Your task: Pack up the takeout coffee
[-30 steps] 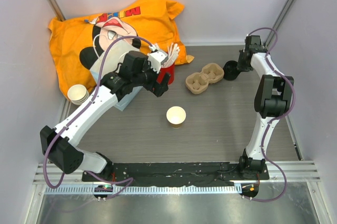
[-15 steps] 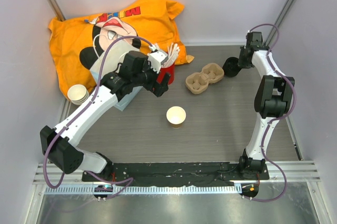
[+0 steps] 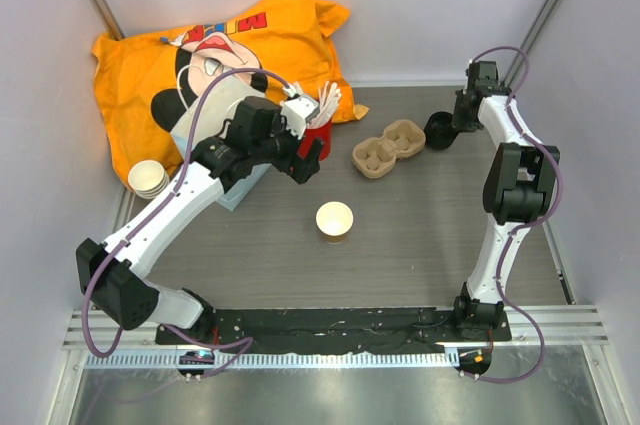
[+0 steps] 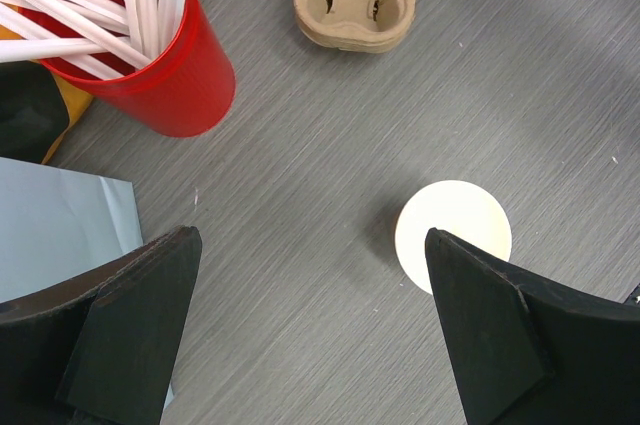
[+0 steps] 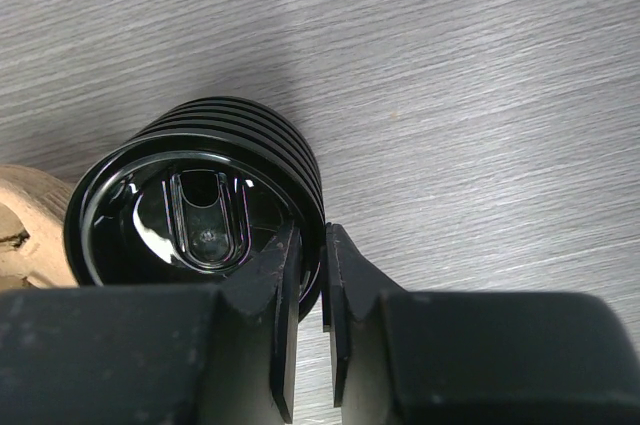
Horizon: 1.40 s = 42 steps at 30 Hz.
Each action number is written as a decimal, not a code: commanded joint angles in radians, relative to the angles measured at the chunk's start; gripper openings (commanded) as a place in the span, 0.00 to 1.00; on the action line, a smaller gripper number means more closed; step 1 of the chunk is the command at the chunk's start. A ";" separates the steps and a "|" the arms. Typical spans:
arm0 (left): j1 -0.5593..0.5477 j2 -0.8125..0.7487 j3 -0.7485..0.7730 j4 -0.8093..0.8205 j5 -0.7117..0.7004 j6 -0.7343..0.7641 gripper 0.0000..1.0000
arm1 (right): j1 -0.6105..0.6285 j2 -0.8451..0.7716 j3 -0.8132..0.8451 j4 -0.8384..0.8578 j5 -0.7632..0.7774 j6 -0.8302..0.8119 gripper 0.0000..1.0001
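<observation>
The takeout coffee cup (image 3: pixel 334 220), brown paper with its top open and a pale inside, stands mid-table; the left wrist view shows it (image 4: pixel 453 235) just ahead of the right finger. My left gripper (image 3: pixel 305 165) hangs open above bare table (image 4: pixel 310 285), left of the cup and holding nothing. At the far right sits a stack of black lids (image 3: pixel 437 132). My right gripper (image 3: pixel 453 123) is shut on the rim of the top lid (image 5: pixel 190 205), one finger inside the rim and one outside (image 5: pixel 312 275).
A pulp cup carrier (image 3: pixel 388 148) lies between the lids and a red cup of white sticks (image 3: pixel 318 130). An orange printed bag (image 3: pixel 220 55) fills the far left, with a grey box (image 3: pixel 245 187) and stacked lidless paper cups (image 3: pixel 148 178) below it.
The right wrist has risen slightly with its grip on the lid rim, then held still. The left arm and the cup have not moved.
</observation>
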 commanded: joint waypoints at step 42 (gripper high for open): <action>0.005 -0.030 0.003 0.016 0.020 -0.008 1.00 | -0.001 0.013 -0.002 0.020 -0.010 -0.004 0.31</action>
